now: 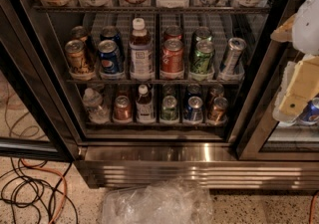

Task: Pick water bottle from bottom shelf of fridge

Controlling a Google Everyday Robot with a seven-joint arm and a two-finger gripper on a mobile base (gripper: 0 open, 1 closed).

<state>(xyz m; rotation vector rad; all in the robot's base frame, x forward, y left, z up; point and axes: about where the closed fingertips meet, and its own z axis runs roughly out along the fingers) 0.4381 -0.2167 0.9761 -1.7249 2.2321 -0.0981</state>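
Observation:
The fridge (159, 168) stands open in front of me, with black frames and a shiny ribbed steel base. The bottom shelf (154, 124) holds one row of small cans and bottles. The water bottle (93, 104), clear and ribbed, stands upright at the far left of that row, next to a copper can (122, 108). A white-capped dark-drink bottle (144, 103) stands further right. My gripper (297, 91), white and cream, hangs at the right edge of the view, in front of the right door frame, far right of and slightly above the water bottle, holding nothing that I can see.
The middle shelf (149, 81) carries taller cans and a white-capped bottle. A crumpled clear plastic bag (157, 203) lies on the floor before the fridge base. Black and orange cables (30, 188) lie on the floor at the left. The open door (22, 98) stands at the left.

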